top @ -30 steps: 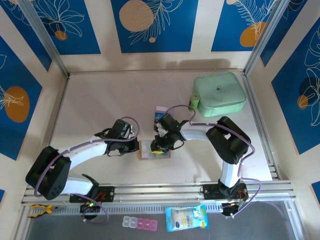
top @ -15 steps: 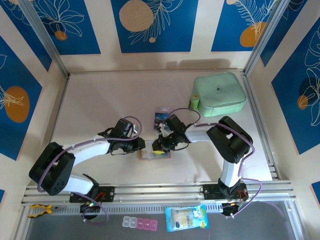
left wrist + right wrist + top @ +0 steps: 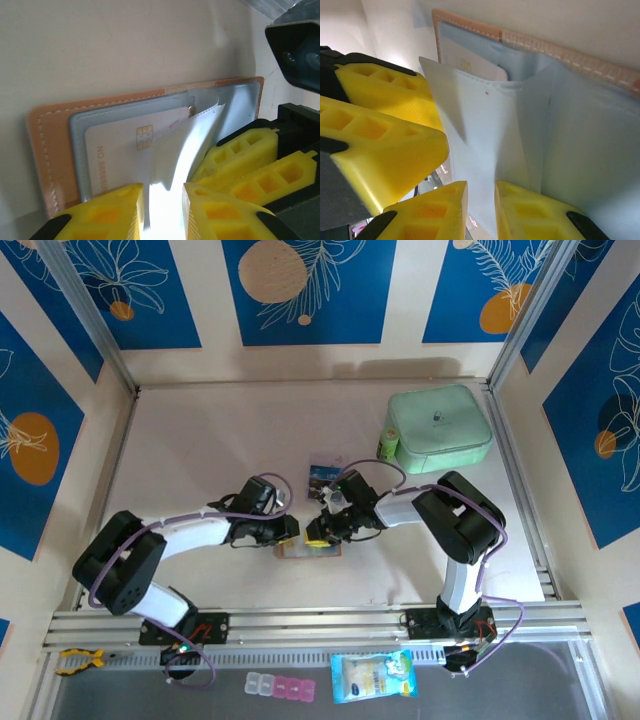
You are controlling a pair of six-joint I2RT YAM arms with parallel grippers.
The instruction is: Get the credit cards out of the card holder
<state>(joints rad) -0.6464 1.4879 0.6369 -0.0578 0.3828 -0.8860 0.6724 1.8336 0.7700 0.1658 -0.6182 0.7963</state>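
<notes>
A pale table (image 3: pixel 200 440) is walled by blue leaf-print panels. Toward the left of its middle, the left gripper (image 3: pixel 287 531) is set low at the near edge of the holder (image 3: pixel 55 150), which is laid open and flat on the table with its grey pockets up. A pale flap (image 3: pixel 185 145) of the inner pocket is lifted up between this gripper's fingers, which are held narrowly apart. Whether the flap is truly pinched by them cannot be told. Under the flap a white card (image 3: pixel 115 150) with a gold chip is seen, tucked deep in its pocket. Just to the right, the right gripper (image 3: pixel 322 531) is brought close against the left one, and its jaws are held part open about the same flap. Beyond both, a dark packet in clear plastic is laid on the table, apart from the holder. Farther right a mint case (image 3: pixel 440 428) is left untouched. The task is judged not yet done: the white card is yet to be drawn, and any others hidden in the pockets cannot be counted.
</notes>
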